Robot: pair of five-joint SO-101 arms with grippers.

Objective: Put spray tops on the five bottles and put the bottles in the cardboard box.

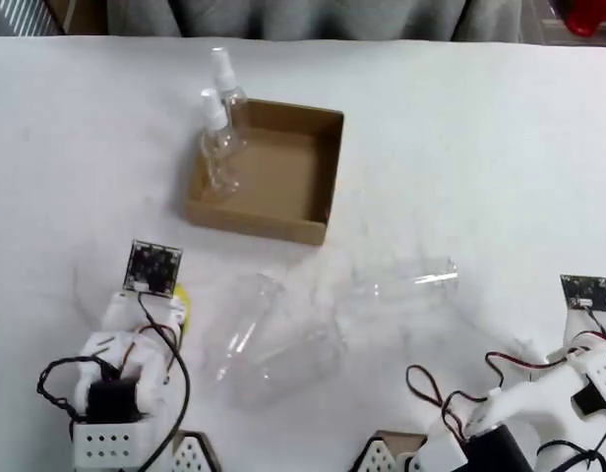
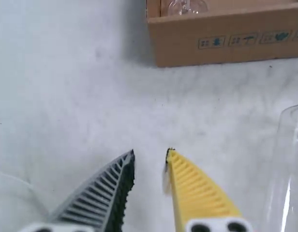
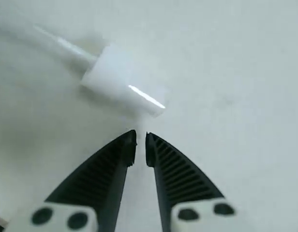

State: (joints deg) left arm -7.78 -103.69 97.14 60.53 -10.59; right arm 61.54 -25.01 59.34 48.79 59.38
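Observation:
The cardboard box sits open at mid-table, and its near wall shows in the left wrist view. Two clear bottles with white spray tops stand in its left side. Clear uncapped bottles lie on the table in front of the box, one to the right and another to the left. My left gripper is open over bare table, with a clear bottle beside its yellow finger. My right gripper is shut and empty. A white spray top with its tube lies just past its tips.
The left arm is at the near left edge and the right arm at the near right edge, with loose cables around both. The white table stretches to the right of the box.

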